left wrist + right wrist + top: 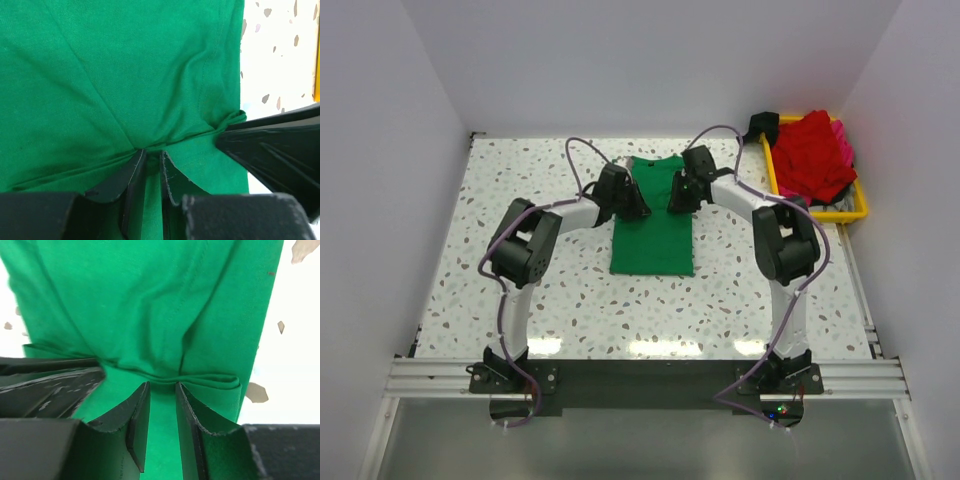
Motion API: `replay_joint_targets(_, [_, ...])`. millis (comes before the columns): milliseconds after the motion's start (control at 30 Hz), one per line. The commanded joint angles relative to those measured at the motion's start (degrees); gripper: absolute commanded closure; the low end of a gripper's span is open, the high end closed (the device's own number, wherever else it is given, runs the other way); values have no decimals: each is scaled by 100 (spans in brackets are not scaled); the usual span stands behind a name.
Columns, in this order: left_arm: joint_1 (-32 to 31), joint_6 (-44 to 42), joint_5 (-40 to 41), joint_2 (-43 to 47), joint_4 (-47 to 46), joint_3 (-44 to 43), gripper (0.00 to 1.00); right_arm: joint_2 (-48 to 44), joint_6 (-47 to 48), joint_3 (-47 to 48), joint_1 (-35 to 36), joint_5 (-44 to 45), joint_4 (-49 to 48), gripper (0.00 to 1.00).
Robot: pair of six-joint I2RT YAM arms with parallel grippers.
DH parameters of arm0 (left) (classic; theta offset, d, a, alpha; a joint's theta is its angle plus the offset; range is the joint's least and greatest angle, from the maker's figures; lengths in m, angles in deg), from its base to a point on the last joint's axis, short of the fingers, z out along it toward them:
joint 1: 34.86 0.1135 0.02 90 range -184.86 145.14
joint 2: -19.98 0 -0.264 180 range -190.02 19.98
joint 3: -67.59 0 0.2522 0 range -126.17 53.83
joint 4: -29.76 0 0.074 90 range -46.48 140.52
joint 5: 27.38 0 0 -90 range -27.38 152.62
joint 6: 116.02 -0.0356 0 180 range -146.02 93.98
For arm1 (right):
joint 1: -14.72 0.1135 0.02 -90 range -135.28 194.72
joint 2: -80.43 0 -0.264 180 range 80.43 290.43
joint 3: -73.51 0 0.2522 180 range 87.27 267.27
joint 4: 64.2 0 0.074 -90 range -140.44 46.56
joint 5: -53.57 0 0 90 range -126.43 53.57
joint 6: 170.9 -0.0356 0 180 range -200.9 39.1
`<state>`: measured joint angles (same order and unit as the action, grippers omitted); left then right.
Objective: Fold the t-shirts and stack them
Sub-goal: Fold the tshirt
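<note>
A bright green t-shirt [653, 240] lies folded into a long strip at the middle of the table. My left gripper [638, 205] is on its left side; in the left wrist view [152, 154] the jaws are pinched on a fold of green cloth [125, 75], with wrinkles running to the tips. My right gripper [678, 197] is on its right side; in the right wrist view [162, 385] the jaws stand apart just short of a straight folded edge [200, 377]. A red t-shirt [810, 155] and a pink one [844, 140] lie in the tray.
A yellow tray [858, 212] stands at the back right, with a black object [763, 126] at its far left corner. The two grippers are close together: the right one shows in the left wrist view [280, 150], the left one in the right wrist view [45, 385].
</note>
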<state>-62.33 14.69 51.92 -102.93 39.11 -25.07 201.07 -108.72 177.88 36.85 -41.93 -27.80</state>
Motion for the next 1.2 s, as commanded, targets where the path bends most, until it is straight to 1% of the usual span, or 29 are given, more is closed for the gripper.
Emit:
replay_joint_targets(0, [-22, 60, 252, 74, -43, 172, 79, 275, 57, -34, 46, 145, -136, 69])
replay_joint_targets(200, [-22, 113, 595, 162, 19, 497, 80, 381, 118, -148, 72, 356, -48, 70])
replay_joint_targets(367, [-22, 157, 666, 311, -25, 778, 81, 338, 188, -236, 107, 426, -5, 70])
replay_joint_targets(533, [-22, 227, 727, 557, -227, 1288, 81, 258, 206, -421, 248, 471, -4, 69])
replay_joint_targets(733, [-31, 324, 701, 988, -552, 2000, 81, -75, 48, -1000, 406, 313, -259, 69])
replay_joint_targets(900, [-49, 368, 692, 1454, -728, 2703, 81, -584, -84, -1721, 599, 129, -610, 69])
replay_joint_targets(1067, [-49, 342, 806, 2015, -817, 3353, 81, -972, -286, -2388, 617, -127, -962, 69])
replay_joint_targets(1167, [-31, 236, 973, 2279, -781, 3547, 80, -1034, -260, -2460, 626, -136, -971, 68])
